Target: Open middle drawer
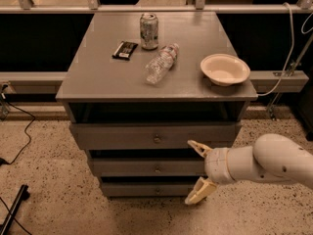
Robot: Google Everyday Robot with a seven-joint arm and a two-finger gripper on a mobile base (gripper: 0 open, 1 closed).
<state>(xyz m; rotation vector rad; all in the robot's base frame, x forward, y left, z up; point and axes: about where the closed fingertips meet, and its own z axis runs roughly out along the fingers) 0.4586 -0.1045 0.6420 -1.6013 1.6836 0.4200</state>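
Three grey drawers sit one under the other in the front of a grey cabinet (pixel 98 77). The middle drawer (pixel 127 168) is the long, low one between the top drawer (pixel 112 137) and the bottom drawer (pixel 127 190). Its small round knob (pixel 157 169) is at the centre of its front. The gripper (pixel 196 170) is at 3 o'clock from this knob, near it but not touching, in front of the right part of the middle drawer. Its two fingers are spread wide and nothing is between them. One fingertip (pixel 195 146) points to about 10 o'clock, near the lower edge of the top drawer. The other one (pixel 198 192) points to 7 o'clock, over the right end of the bottom drawer. The white arm (pixel 274 163) comes in from 3 o'clock of the view. The middle drawer looks closed or nearly closed, but from this angle I cannot be sure. On the cabinet top, a can (pixel 149 31) stands at 12 o'clock, with a dark packet (pixel 124 50) at 8 o'clock from it. A plastic bottle (pixel 161 63) lies on its side near the centre, and a pale bowl (pixel 225 69) is at 3 o'clock.
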